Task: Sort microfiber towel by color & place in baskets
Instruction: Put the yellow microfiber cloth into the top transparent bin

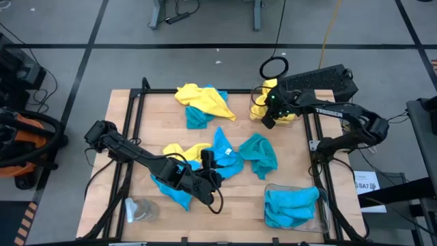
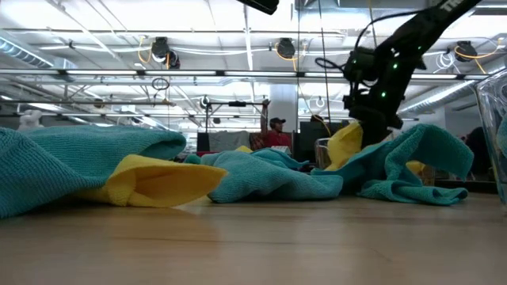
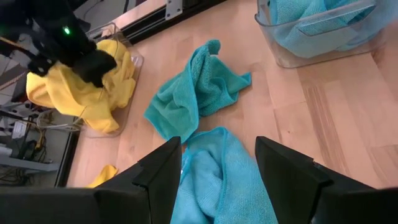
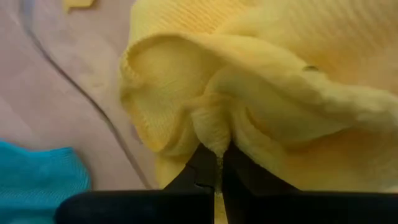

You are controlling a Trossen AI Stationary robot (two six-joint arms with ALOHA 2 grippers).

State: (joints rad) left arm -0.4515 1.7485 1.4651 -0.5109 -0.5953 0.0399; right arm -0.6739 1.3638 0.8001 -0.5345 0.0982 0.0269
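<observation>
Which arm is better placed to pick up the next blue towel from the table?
Left: its open tool hovers over a blue towel. The right tool is shut on a yellow towel at the far basket.

From my station: yellow and turquoise towels (image 1: 222,154) lie crumpled mid-table. One clear basket (image 1: 292,208) near the front edge holds turquoise cloths; the far basket (image 1: 259,102) holds yellow ones, apparently draped over its rim.
</observation>
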